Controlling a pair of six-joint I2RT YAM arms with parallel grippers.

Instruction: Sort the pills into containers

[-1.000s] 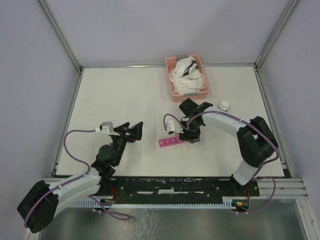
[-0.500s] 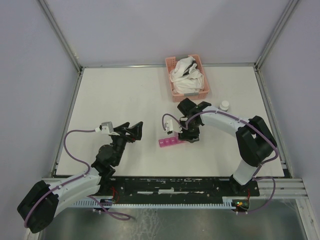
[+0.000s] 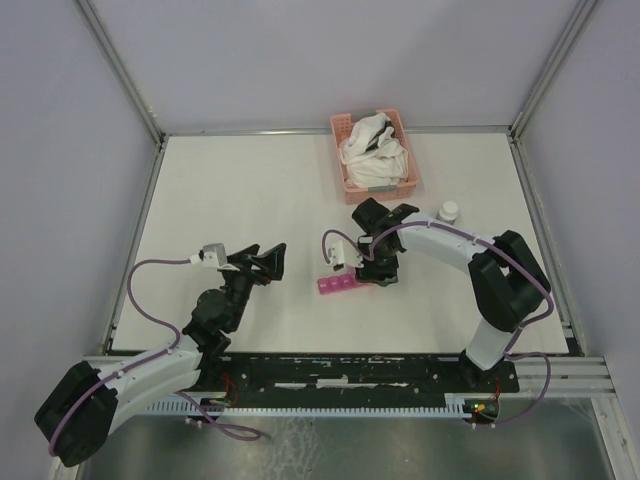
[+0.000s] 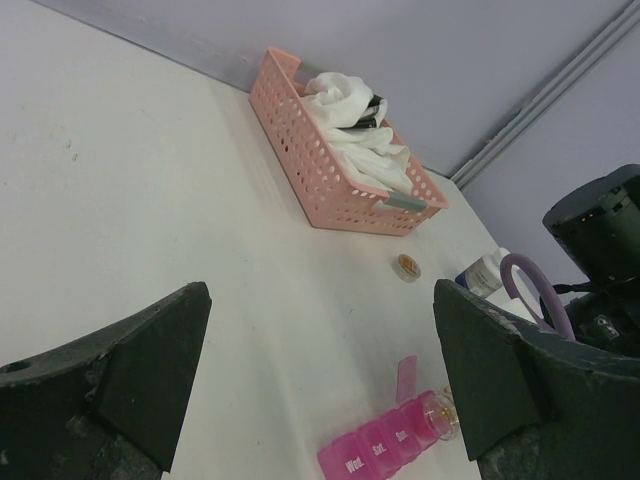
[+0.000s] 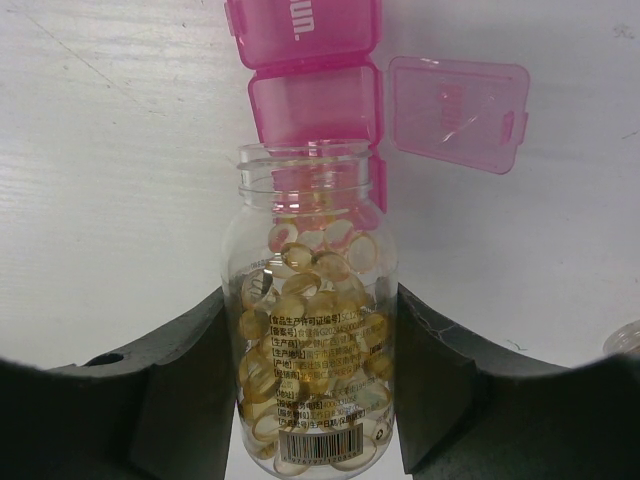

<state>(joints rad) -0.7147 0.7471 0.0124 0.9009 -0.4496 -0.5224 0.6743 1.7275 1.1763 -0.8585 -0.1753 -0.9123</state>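
My right gripper [image 5: 315, 350] is shut on a clear round jar [image 5: 318, 230] filled with amber pills [image 5: 300, 300]. The jar has no cap and is tipped, its mouth over the end compartment of the containers, a short pink strip box [image 5: 312, 95]. That compartment's lid [image 5: 455, 100] is flipped open to the side. In the top view the right gripper [image 3: 380, 268] sits at the right end of the pink strip [image 3: 338, 285]. My left gripper [image 3: 268, 258] hangs open to the left of it, holding nothing. Its view shows the strip [image 4: 380, 448] ahead.
A pink lattice basket [image 3: 352, 180] with white cloth stands at the back of the table. A white-capped bottle [image 3: 449, 211] is to the right of my right arm. A small orange-topped cap [image 4: 407, 266] lies between basket and strip.
The right arm has shifted slightly to the left with the jar. The left arm has not moved.
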